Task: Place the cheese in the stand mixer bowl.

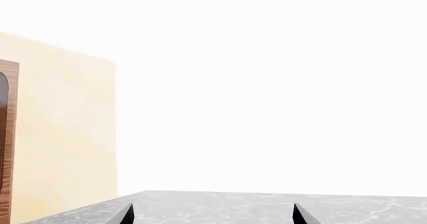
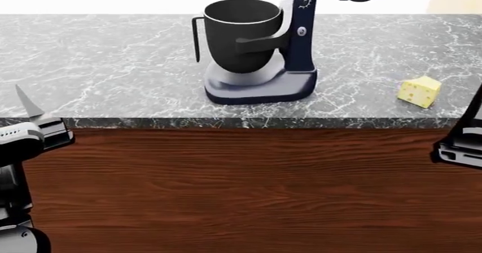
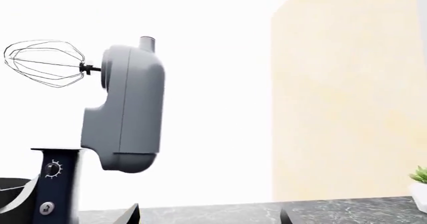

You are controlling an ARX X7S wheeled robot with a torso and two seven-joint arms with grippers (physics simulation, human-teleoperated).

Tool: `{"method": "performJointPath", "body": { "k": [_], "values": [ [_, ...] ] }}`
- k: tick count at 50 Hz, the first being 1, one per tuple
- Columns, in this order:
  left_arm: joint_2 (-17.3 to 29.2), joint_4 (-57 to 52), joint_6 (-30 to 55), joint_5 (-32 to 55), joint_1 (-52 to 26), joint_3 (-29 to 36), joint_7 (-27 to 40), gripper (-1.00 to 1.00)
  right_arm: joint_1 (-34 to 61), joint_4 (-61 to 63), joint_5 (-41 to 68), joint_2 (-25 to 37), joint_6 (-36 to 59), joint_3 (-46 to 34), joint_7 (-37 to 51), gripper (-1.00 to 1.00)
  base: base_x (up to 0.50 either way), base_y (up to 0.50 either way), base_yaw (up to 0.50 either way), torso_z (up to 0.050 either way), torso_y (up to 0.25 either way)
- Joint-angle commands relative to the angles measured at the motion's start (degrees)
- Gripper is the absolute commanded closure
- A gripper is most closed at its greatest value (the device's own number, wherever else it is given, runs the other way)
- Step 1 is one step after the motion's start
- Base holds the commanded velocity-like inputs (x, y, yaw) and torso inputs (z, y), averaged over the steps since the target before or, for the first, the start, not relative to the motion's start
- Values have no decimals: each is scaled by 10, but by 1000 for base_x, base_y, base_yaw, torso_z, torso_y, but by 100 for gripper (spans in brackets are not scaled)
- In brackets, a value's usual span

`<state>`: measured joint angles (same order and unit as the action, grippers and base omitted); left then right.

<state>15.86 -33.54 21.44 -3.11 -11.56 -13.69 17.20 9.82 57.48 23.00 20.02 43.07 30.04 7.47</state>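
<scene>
— Your tools? 
— Left tool [image 1: 213, 215] and right tool [image 3: 208, 215] both gape, holding nothing, at the marble surface's [image 2: 113, 66] front edge. 
— The cheese [image 2: 419, 91]? 
— On the surface, right of the stand mixer bowl [image 2: 242, 34].

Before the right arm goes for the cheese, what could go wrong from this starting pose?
1. The cheese sits close to the counter's front edge; a clumsy approach by the right pincer might nudge it off.
2. The stand mixer bowl is deep and tall, held by the mixer's arm, so a low carry could hit its rim.
3. The tilt head is raised with its whisk sticking out, and could snag an arm coming over the bowl.
</scene>
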Motion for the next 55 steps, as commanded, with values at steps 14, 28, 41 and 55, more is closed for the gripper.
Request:
{"method": "performJointPath", "body": {
  "k": [14,28,41,55],
  "values": [
    [-9,-3,-1,39,3,-22,-30,-100,-9,-4,32,-11,-14,38,-17,-100,422,-325,0,0,0],
    [-6,-3,-3,42,4,-21,-27,-100,-21,-7,2,5,-28,8,-7,-100,497,-23,0,0,0],
    [-4,-3,-4,44,6,-19,-25,-100,-26,-12,19,2,-34,18,-7,-100,332,0,0,0,1],
    [0,-7,0,49,6,-21,-23,-100,58,21,121,74,143,51,47,-100,0,0,0,0,0]
  ]
}}
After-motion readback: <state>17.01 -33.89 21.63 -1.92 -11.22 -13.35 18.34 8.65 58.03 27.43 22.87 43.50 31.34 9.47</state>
